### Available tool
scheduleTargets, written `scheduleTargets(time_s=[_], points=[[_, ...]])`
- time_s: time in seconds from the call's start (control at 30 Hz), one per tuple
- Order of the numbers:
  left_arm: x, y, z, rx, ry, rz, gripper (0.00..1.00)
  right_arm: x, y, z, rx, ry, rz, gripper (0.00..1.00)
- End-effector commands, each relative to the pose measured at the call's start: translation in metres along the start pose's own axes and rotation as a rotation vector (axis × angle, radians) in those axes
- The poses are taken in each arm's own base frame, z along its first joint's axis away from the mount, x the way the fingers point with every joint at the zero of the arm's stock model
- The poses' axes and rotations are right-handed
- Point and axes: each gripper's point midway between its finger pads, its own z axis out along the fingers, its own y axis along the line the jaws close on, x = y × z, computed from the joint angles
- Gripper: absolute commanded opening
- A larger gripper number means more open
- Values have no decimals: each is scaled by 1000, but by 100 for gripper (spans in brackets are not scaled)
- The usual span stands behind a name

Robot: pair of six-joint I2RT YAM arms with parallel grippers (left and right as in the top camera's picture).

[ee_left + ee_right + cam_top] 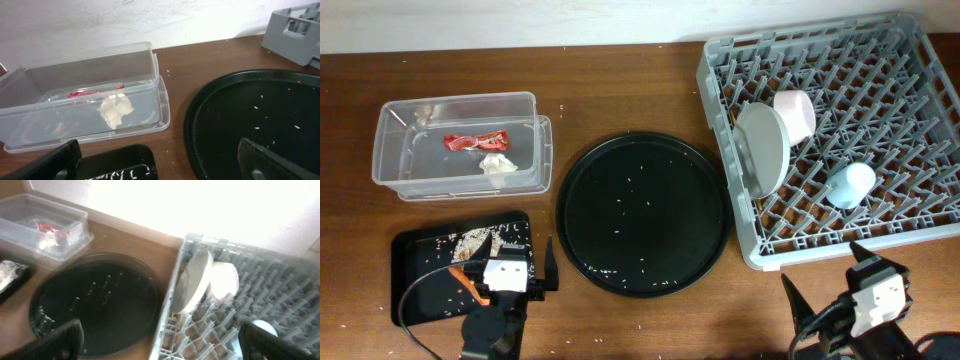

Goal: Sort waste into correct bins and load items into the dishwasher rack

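Red wrapper [474, 141], tissue [498, 165] in clear tub [425, 168]

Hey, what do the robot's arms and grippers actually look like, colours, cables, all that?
The left arm and right arm are black. The left gripper and right gripper each carry a white boxy housing behind two black fingers, flat tapering wedges in the wrist views. A thin black cable loops beside the left arm. No readable markings show.
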Motion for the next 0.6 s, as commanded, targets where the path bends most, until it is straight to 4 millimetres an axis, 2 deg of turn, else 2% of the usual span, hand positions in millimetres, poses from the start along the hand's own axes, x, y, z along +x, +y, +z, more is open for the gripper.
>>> scheduleTargets(time_s=[0.0, 0.07, 0.13, 0.23, 0.27, 0.3, 0.33, 0.57], points=[[1, -1, 1, 5, -5, 11, 99, 21, -40, 64, 217, -38, -75, 98], [1, -1, 1, 5, -5, 11, 99, 45, -49, 100, 243, -122, -59, 98], [1, -1, 1, 5, -5, 11, 99, 74, -51, 109, 262, -143, -56, 98], [1, -1, 1, 5, -5, 11, 99, 115, -64, 116, 355, -171, -46, 98], [1, -1, 1, 5, -5, 11, 99, 123, -67, 123, 364, -187, -48, 98], [1, -1, 1, 5, -5, 11, 99, 126, -68, 129, 374, -228, -57, 98], [1, -1, 1, 6, -5, 11, 99, 135, -67, 131, 365, -195, -50, 98], [1, -1, 1, 5, -5, 11, 99, 136, -67, 132, 365, -190, -49, 98]])
